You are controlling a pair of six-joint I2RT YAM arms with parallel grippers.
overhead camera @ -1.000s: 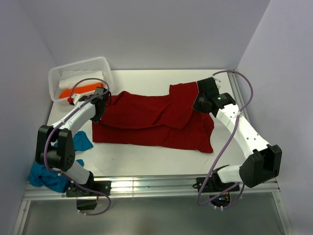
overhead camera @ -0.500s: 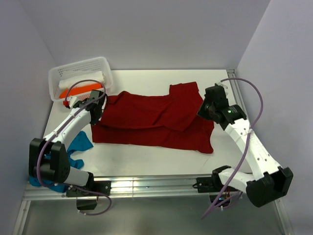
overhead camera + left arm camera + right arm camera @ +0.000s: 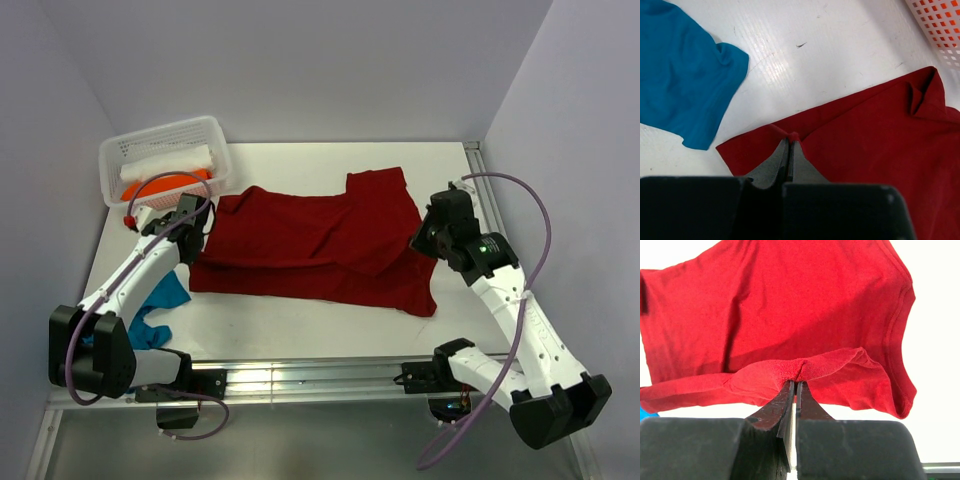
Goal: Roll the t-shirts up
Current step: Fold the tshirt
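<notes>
Red t-shirt point(image 3: 320, 245) lies on white table point(image 3: 300, 322) between lilac walls point(image 3: 300, 60)

We see our left jaws pressed together on a small pinch of the dark red t-shirt point(image 3: 880, 145) at its edge. The teal t-shirt point(image 3: 680, 85) lies near it on the white desk point(image 3: 805, 55), not touching. Orange shows through the perforated basket point(image 3: 940, 25).

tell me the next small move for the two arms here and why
The left gripper and right gripper are each shut on an opposite side edge of the dark red t-shirt, which lies half folded and wrinkled. So probably draw both together toward its near edge, laying the pinched fold flat.
</notes>
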